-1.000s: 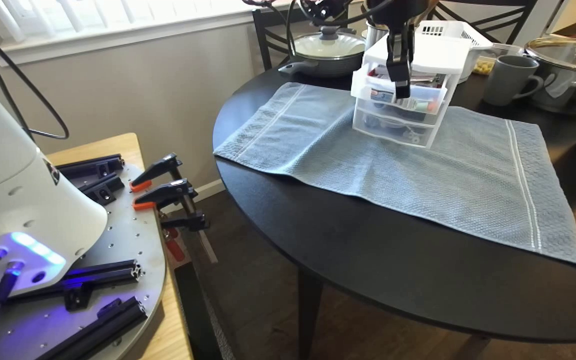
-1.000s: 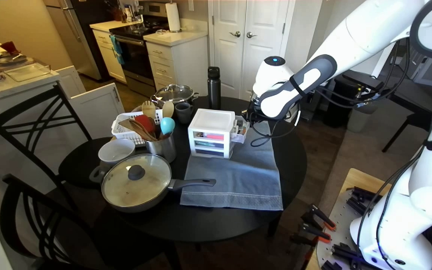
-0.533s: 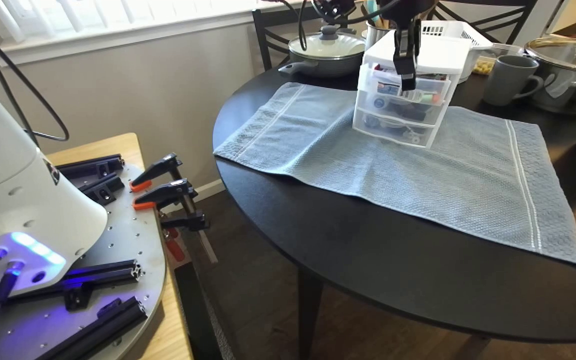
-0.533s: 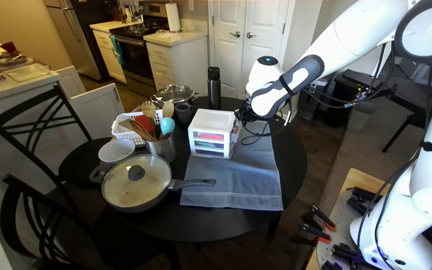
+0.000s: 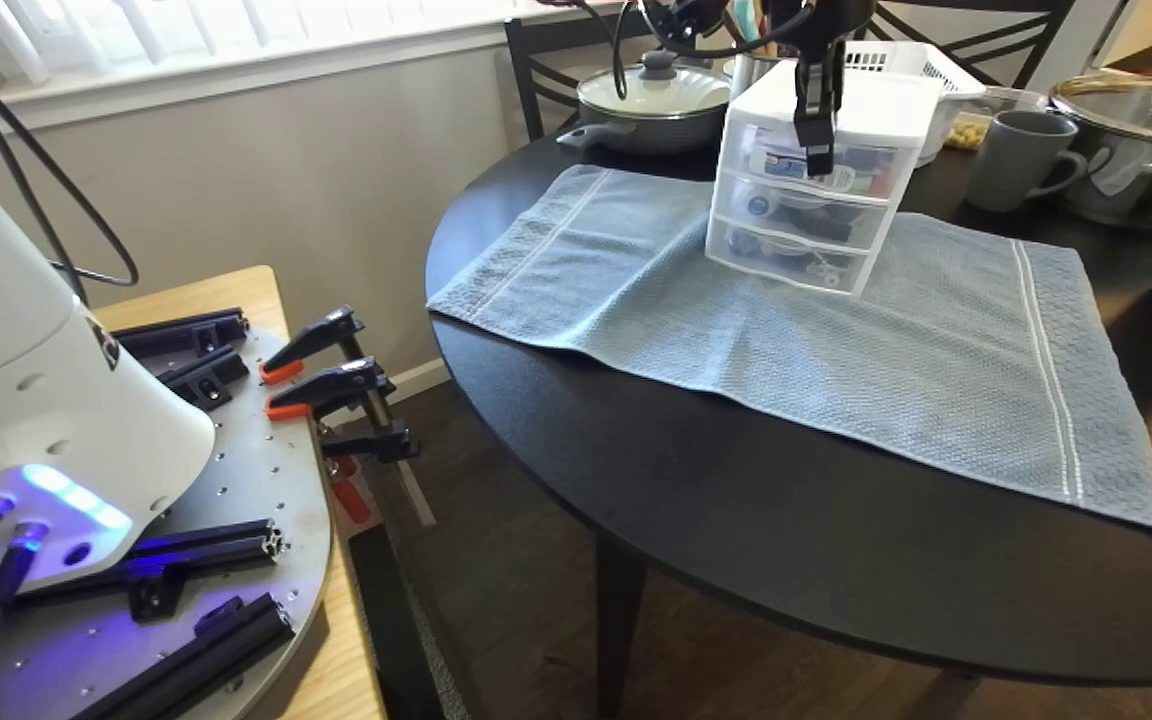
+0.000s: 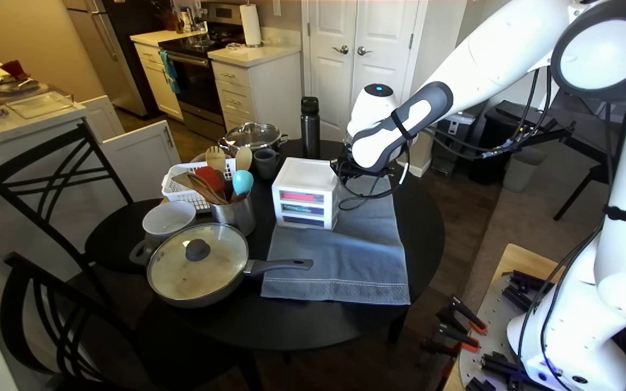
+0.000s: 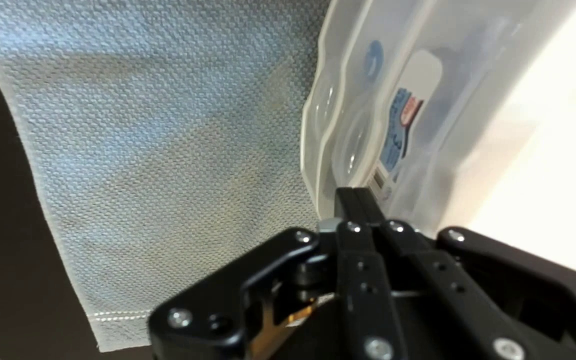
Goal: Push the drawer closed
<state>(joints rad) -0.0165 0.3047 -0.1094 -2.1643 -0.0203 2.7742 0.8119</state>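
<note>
The drawer (image 5: 751,160) is the top clear-plastic tray of the small white-framed unit (image 5: 891,115). Its front sits about level with the drawers below. A printed label shows through it in the wrist view (image 7: 418,110). In an exterior view the unit stands upright (image 6: 306,174), with red contents visible through the side of the top drawer (image 6: 302,197). My gripper (image 5: 819,168) is shut and empty, fingertips together, at the drawer's front. In the wrist view the gripper (image 7: 359,192) overlaps the drawer front; whether it touches is hard to tell.
A grey-blue towel (image 5: 786,350) lies under the unit on the dark round table (image 5: 736,490). Around the unit are a lidded pan (image 6: 199,266), a utensil holder (image 6: 237,214), a white basket (image 6: 174,182), a mug (image 5: 1021,160), a steel pot (image 5: 1146,170) and a bottle (image 6: 310,130).
The top drawer has slid from sticking out to about level with the unit's front. My shut gripper has moved with it toward the unit.
</note>
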